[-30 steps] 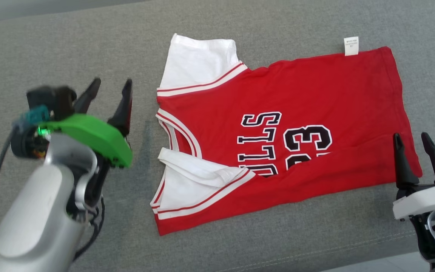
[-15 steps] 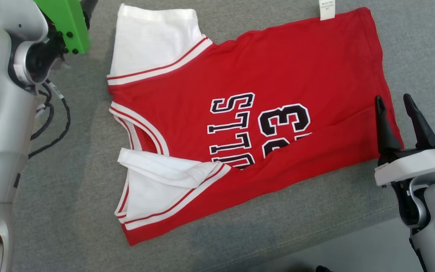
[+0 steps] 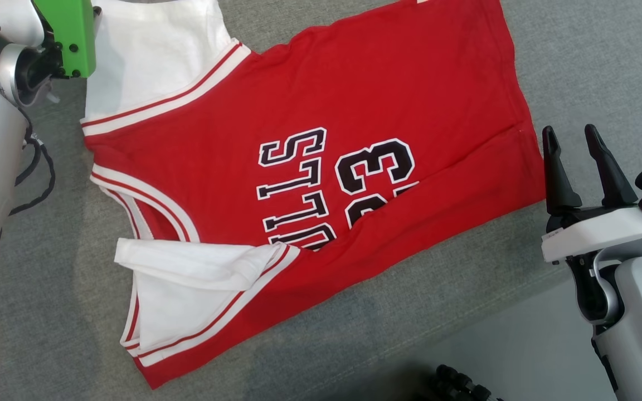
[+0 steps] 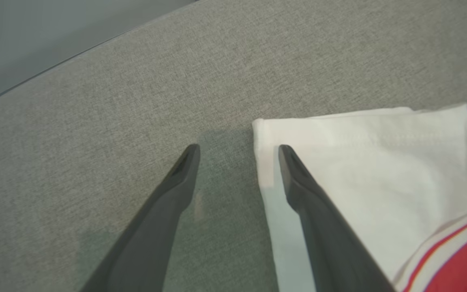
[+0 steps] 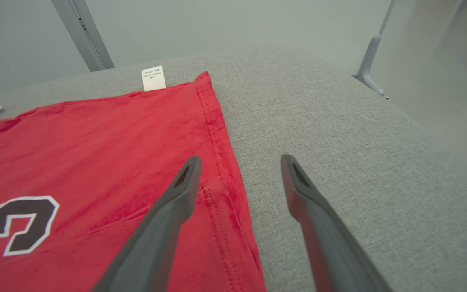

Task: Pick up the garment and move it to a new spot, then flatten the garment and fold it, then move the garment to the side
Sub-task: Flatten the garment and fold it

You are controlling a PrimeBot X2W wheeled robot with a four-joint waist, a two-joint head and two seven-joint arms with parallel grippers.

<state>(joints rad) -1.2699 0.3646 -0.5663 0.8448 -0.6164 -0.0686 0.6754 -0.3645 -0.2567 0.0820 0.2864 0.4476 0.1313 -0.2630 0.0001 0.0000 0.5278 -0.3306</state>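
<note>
Head view: one red jersey (image 3: pixel 354 100) with two white sleeves lies spread on a grey upholstered surface (image 3: pixel 577 67). Its near sleeve is crumpled and its near edge folded up over the black lettering. The right gripper (image 3: pixel 569 131) stands beside the hem, fingers spread, holding nothing. Left wrist view: the left gripper (image 4: pixel 238 148) is spread wide and empty, one finger over the corner of the far white sleeve (image 4: pixel 359 162), the other over grey fabric. Right wrist view: the spread fingers straddle the hem, one over red cloth, one over the surface; a single white label (image 5: pixel 153 78) sticks out at the far corner.
</note>
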